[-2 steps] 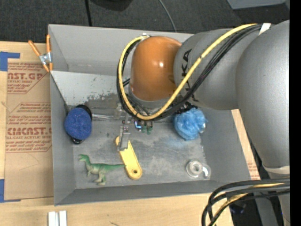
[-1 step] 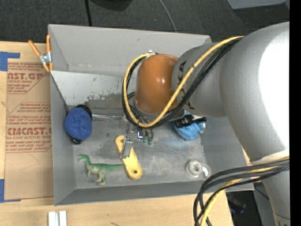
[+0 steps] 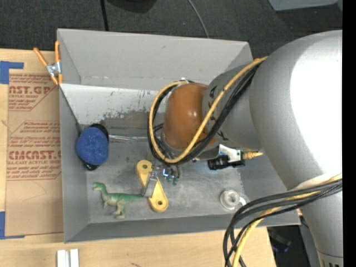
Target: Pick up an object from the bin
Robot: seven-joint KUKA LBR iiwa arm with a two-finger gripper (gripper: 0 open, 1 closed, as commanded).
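Note:
My gripper (image 3: 168, 174) is low over the front middle of the bin, and just its lowest part shows under the arm's orange dome. Right beside it, to its lower left, lies a yellow two-lobed plastic tool (image 3: 157, 200) with a grey metal piece across its middle. The gripper's tip is next to the tool's upper lobe; I cannot tell whether they touch. A green toy dinosaur (image 3: 115, 198) lies further left, near the front wall.
A blue spongy ball (image 3: 92, 146) on a black base sits by the left wall. A small silver round cap (image 3: 229, 198) lies at the front right. The arm and its cables cover the bin's right half.

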